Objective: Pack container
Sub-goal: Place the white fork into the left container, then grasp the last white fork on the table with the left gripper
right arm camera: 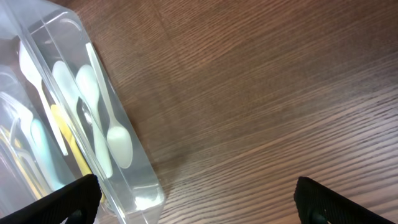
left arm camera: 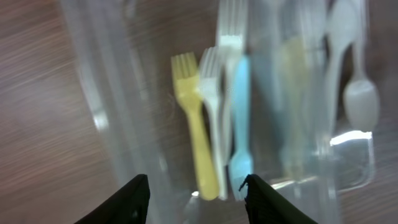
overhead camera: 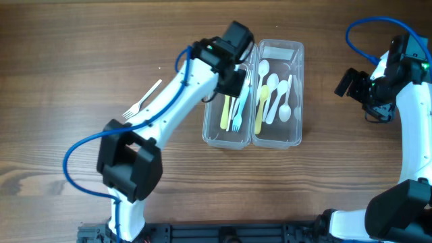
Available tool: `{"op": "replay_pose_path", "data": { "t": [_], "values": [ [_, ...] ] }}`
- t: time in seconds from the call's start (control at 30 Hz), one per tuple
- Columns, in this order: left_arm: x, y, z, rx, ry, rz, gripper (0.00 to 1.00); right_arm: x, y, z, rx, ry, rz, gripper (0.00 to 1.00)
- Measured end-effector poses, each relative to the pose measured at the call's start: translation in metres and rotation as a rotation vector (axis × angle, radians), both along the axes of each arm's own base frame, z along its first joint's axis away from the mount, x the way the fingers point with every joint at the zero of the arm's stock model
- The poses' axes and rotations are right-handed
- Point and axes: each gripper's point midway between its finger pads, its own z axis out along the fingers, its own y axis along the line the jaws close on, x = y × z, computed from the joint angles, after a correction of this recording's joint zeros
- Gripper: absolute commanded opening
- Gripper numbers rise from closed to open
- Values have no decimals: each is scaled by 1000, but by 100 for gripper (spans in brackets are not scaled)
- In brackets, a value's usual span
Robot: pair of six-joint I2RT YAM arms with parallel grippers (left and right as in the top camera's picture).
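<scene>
Overhead first: clear two-bay container [overhead camera: 301, 101] sits right of centre on the wooden table [overhead camera: 61, 54], both bays side by side. Left bay holds forks lying lengthwise: a yellow fork [overhead camera: 225, 115], a blue fork [overhead camera: 237, 113] and a white fork [left arm camera: 213, 93], packed close and roughly parallel, the blue one's tines toward the robot's side, the others' away from it. Right bay holds spoons: a yellow spoon [overhead camera: 258, 111] against the divider and several white spoons [overhead camera: 286, 108] beside it, bowls pointing different ways. One stray fork [overhead camera: 143, 101], white, lies on the bare wood well left of the container, just left of the left arm, tines toward the lower left. Left arm reaches diagonally across to the fork bay, its wrist over the bay's far end. From its wrist camera the left gripper [left arm camera: 196, 202] hangs above the fork handles with jaws parted to a middling gap; nothing sits between the fingers [left arm camera: 134, 199], and the blue fork's tine end shows just beside the other finger. That view is motion-blurred, so whether anything touches cannot be told. Right arm stands off at the table's right side, clear of the container. Right gripper [right arm camera: 196, 196] spread wide over bare wood, empty, with the container's spoon bay in frame to its left.
</scene>
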Motion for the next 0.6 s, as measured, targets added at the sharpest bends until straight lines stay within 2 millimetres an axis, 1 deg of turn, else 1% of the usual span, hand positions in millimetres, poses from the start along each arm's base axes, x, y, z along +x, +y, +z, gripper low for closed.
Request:
{"op": "replay_pose_path", "data": {
  "t": [0.03, 0.07, 0.13, 0.17, 0.2, 0.23, 0.27, 0.3, 0.4, 0.47, 0.5, 0.53, 0.57, 0.6],
  "values": [
    [2, 14, 5, 22, -1, 16, 54, 1, 0, 0, -1, -3, 0, 100],
    [4, 32, 11, 46, -3, 32, 55, 1, 0, 0, -1, -5, 0, 100],
    [11, 71, 21, 94, -1, 48, 56, 2, -1, 1, -3, -9, 0, 100],
    [15, 90, 22, 119, 5, 46, 57, 3, -1, 1, -3, -11, 0, 100],
    [19, 105, 22, 136, 8, 51, 57, 3, -1, 1, -3, -12, 0, 100],
    [25, 126, 20, 155, 17, 53, 57, 3, -1, 1, -3, -12, 0, 100],
    [30, 147, 18, 169, 28, 59, 56, 3, -1, 1, -3, -12, 0, 100],
    [36, 173, 12, 175, 47, 58, 57, 3, -1, 1, -3, -12, 0, 100],
    [38, 204, -9, 156, 110, 27, 57, 3, -1, 1, -3, -12, 0, 100],
    [37, 224, -29, 148, 165, 18, 55, 3, -1, 1, -3, -12, 0, 100],
    [36, 234, -42, 143, 199, 17, 56, 3, -1, 1, -3, -12, 0, 100],
    [35, 239, -49, 143, 216, 13, 58, 3, -1, 1, -3, -12, 0, 100],
    [34, 244, -59, 140, 240, 2, 59, 3, -1, 1, -3, -12, 0, 100],
    [33, 246, -64, 140, 251, -6, 59, 3, -1, 1, -4, -12, 0, 100]
  ]
}}
